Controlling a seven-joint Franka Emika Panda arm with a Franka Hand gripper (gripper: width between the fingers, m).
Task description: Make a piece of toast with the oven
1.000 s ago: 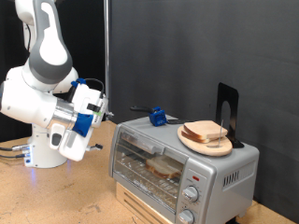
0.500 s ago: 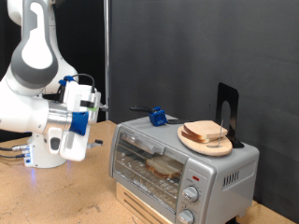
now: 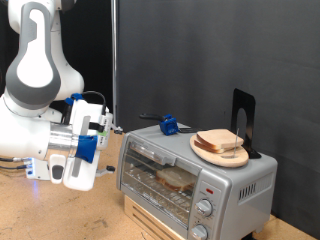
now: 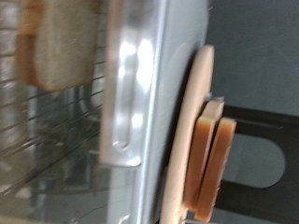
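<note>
The piece of toast point(image 3: 176, 178) lies flat on the wire rack inside the oven point(image 3: 195, 178), pale with a light-brown crust, seen through the closed glass door. The gripper point(image 3: 108, 124) hangs left of the oven, apart from it; it is open and empty. Stacked slices point(image 3: 222, 143) rest on a plate point(image 3: 205, 152) atop the oven.

The white arm folds low, its gripper point(image 3: 108, 128) level at the exterior view's left.
</note>
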